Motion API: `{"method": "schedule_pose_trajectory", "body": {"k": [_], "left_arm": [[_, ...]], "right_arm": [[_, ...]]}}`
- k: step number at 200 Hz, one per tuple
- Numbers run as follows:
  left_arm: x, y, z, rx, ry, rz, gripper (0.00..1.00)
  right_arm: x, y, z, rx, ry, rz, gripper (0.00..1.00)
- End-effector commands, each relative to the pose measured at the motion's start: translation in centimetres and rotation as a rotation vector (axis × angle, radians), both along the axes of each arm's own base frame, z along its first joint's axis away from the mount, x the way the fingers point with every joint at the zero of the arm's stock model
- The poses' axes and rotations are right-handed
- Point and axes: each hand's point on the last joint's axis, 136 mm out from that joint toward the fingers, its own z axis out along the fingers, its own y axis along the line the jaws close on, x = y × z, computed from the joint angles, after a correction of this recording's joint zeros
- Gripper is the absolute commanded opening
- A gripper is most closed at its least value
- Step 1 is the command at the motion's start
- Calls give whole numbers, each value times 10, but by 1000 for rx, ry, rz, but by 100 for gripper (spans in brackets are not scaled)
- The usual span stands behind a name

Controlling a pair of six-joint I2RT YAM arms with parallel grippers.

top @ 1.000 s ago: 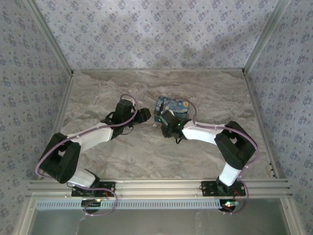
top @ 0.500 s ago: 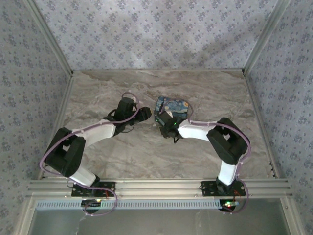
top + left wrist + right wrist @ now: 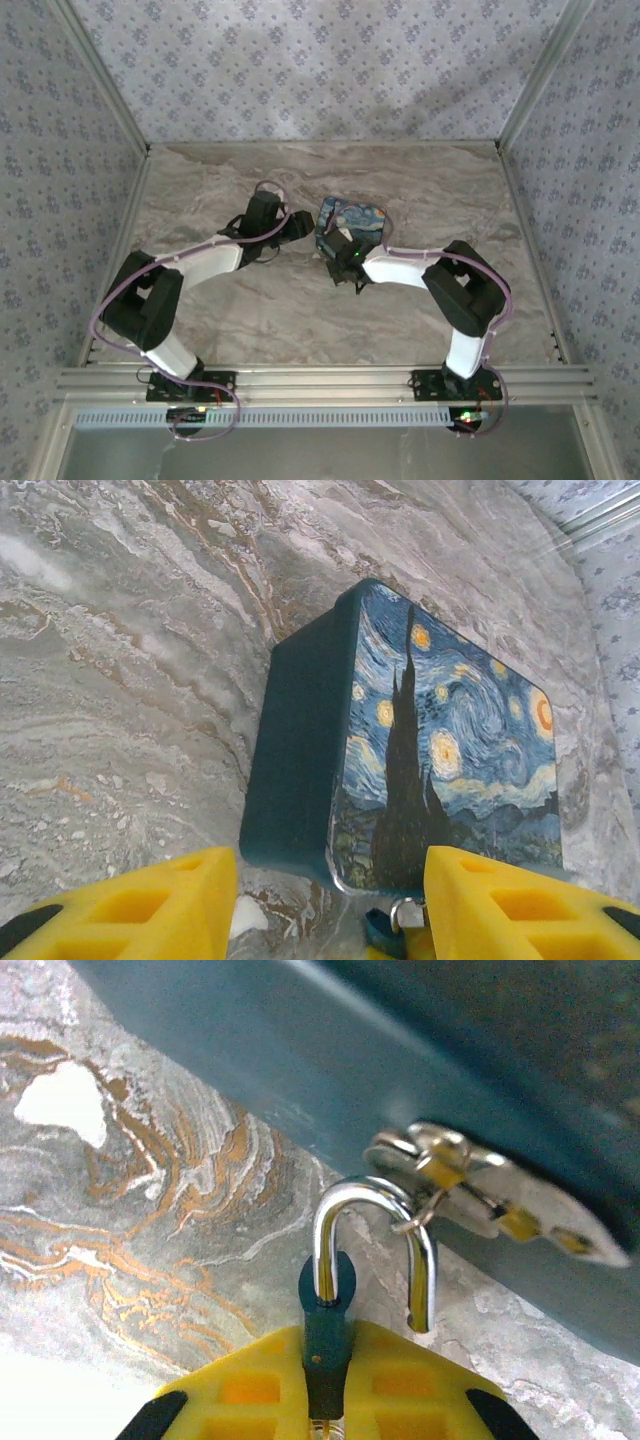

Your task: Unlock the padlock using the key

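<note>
Surface: I am reaching both arms in over the middle of a marbled surface (image 3: pixel 250 300).
Box: a painted tin box (image 3: pixel 355 218) is lying flat there. Its dark side wall is facing my right claw and its corner is pointing at my left one.
Left claw: my left claw (image 3: pixel 330 885) is hovering released, yellow fingers spread wide with nothing between them. It is just beside the box and not touching it, as far as I can see.
Right claw: my right claw (image 3: pixel 325 1370) is clenching the blue body of the padlock (image 3: pixel 325 1335), edge-on between the pads, close against the box wall.
Line to the lock: the padlock is lying straight ahead of my right pads. Its long axis is running from them toward the box wall, loop end leading. My right arm is the nearer one, being already on it.
Shackle: the shackle (image 3: pixel 368 1198) is sitting with one leg in the body and the other hanging free beside it, so I am judging the lock sprung.
Hasp: the metal hasp (image 3: pixel 480 1195) on the box is touching the shackle. I cannot tell if it is threaded through.
Key: I am not making it out.
</note>
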Motion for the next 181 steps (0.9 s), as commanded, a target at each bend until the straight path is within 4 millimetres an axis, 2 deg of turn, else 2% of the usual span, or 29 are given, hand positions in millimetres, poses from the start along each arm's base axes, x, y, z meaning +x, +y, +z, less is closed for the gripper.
{"method": "schedule_pose_trajectory", "body": {"k": [1,39,110,145,181], "left_arm": [[10,0,-3,46,1,-7,52],[19,-6,-14,79,30,-21,52],[24,-9,-29,127,50,-42,52],[22,-13,-40,119,71,-60,48],[22,-20,-47,87,88,-80,44]], "right_arm": [[-13,-2,7,-53,19,84,9],[-26,2,13,-29,46,213,0],[-28,-6,26,-27,75,355,0],[-32,-4,31,-30,81,447,0],[-25,-2,33,-54,63,498,0]]}}
